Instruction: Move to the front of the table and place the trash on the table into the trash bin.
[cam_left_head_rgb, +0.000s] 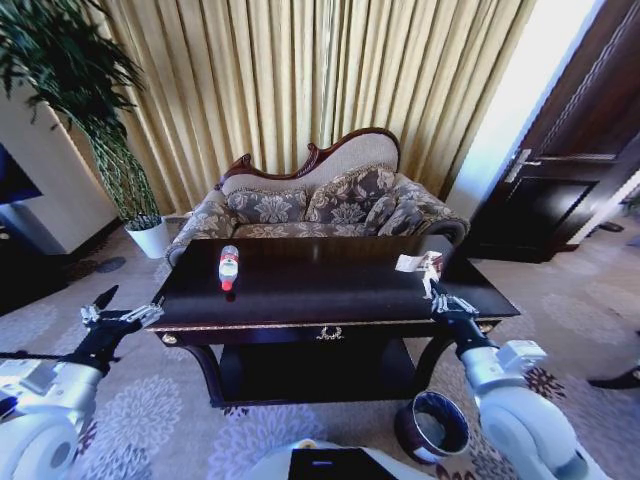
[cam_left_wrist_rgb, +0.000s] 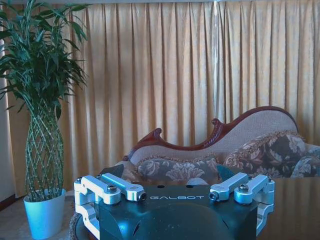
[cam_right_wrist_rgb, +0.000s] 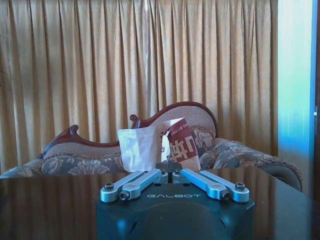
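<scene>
The dark table (cam_left_head_rgb: 330, 290) stands before me, sofa (cam_left_head_rgb: 320, 205) behind its far edge. The trash bin (cam_left_head_rgb: 432, 425) sits on the carpet below the table's front right corner. A bottle (cam_left_head_rgb: 229, 267) lies left of centre near the far edge; a carton (cam_right_wrist_rgb: 181, 146) and white paper (cam_right_wrist_rgb: 138, 148) are held over the table's right side. My right gripper (cam_left_head_rgb: 436, 297) grips them, fingers shut. My left gripper (cam_left_head_rgb: 125, 310), spread wide, hangs off the front left corner.

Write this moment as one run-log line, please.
base: before table | right gripper: shut, over table's right front, holding carton | left gripper: open, idle off table's left | bottle: on table | bin: floor
</scene>
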